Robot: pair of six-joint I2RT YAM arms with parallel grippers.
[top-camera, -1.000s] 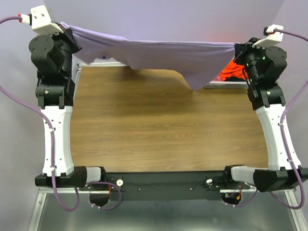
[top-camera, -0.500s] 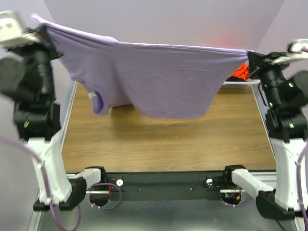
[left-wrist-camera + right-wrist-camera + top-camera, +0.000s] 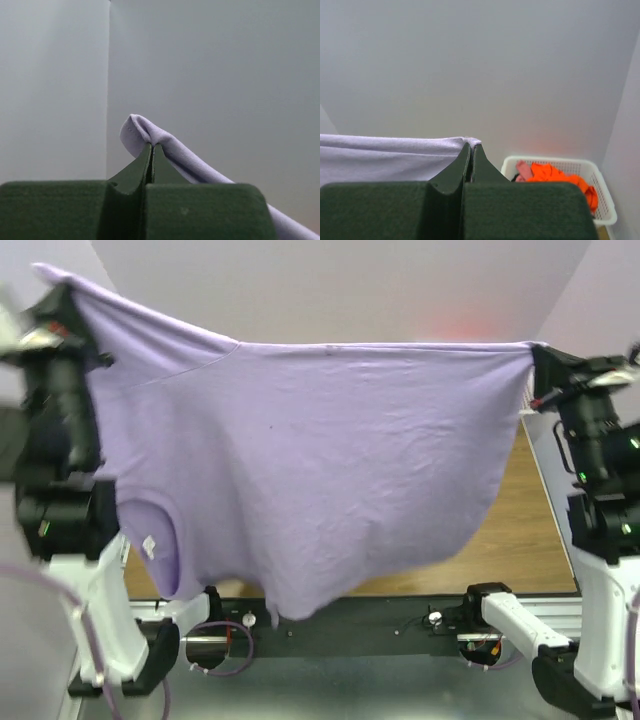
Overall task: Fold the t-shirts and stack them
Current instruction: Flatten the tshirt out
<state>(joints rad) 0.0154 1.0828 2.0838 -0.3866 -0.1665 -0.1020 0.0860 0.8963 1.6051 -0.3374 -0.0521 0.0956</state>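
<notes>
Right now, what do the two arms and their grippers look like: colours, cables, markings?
Both arms share one build: the left arm and right arm have white lower links and black joint housings with small green lights. Purple cables loop near the bases. The left gripper and right gripper have dark green, wedge-shaped fingers. No lettering shows.

The large lavender t-shirt (image 3: 310, 470) hangs spread wide in the air like a curtain, its top edge pulled nearly straight and taut between two pinched corners, one clamped in the left claw (image 3: 151, 146) and the other in the right claw (image 3: 471, 146). Its cloth is lightly wrinkled and sags to an uneven lower edge, with the neck opening and its small white label (image 3: 149, 546) dangling at the lower left. A bright orange t-shirt (image 3: 555, 175) lies crumpled in the white basket (image 3: 600, 202), with a pink t-shirt (image 3: 522, 170) bunched against it.
</notes>
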